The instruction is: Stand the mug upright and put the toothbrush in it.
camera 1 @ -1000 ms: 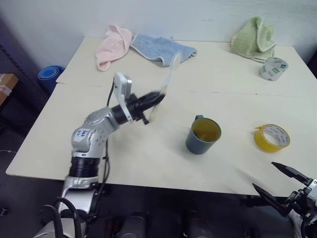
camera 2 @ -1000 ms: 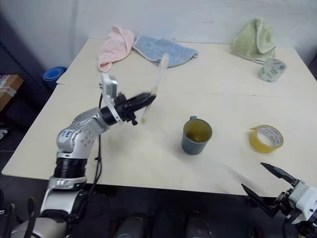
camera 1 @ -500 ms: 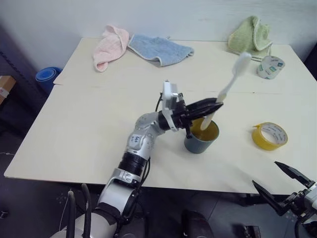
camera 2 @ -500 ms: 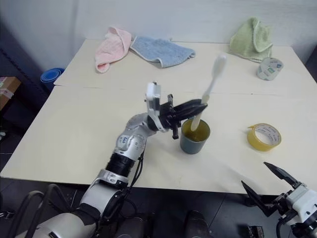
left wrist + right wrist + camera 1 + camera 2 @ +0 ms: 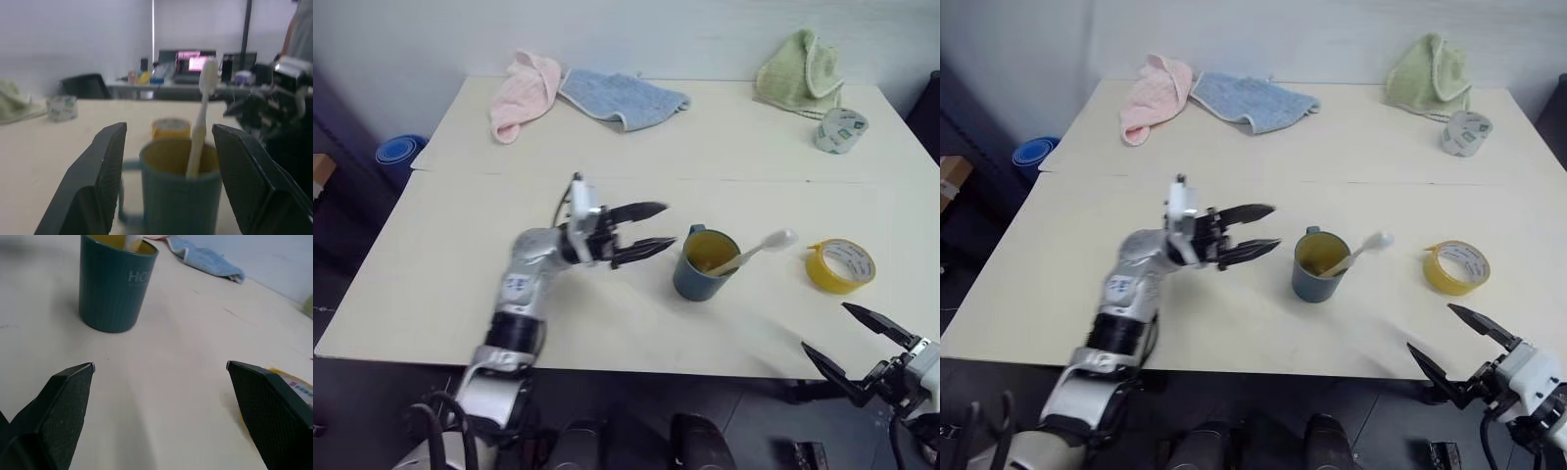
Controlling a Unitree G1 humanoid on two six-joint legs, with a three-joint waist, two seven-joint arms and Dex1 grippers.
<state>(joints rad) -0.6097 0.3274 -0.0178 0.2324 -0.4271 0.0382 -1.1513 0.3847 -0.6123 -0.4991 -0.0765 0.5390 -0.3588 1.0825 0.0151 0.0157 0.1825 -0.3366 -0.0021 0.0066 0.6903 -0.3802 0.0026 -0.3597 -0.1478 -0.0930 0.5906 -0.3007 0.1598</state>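
Observation:
The dark teal mug [image 5: 703, 268] stands upright in the middle of the table, its yellowish inside showing. The white toothbrush [image 5: 756, 251] rests in the mug, leaning to the right with its bristle head out past the rim. My left gripper [image 5: 651, 227] hovers just left of the mug, open, nothing between its fingers. The left wrist view looks at the mug [image 5: 178, 193] and toothbrush [image 5: 201, 117] between those fingers. My right gripper [image 5: 854, 340] hangs wide open and empty off the table's front right edge, with the mug [image 5: 116, 283] ahead of it.
A yellow tape roll [image 5: 841, 265] lies right of the mug. A white tape roll [image 5: 837, 129] and a green cloth [image 5: 800, 70] sit at the back right. Pink [image 5: 521, 90] and blue [image 5: 621, 96] cloths lie at the back left. A blue object [image 5: 396, 152] sits on the floor at left.
My left gripper carried the toothbrush over to the mug, let it go into the mug, opened and drew back to the left. The toothbrush now leans right. The right gripper stayed put.

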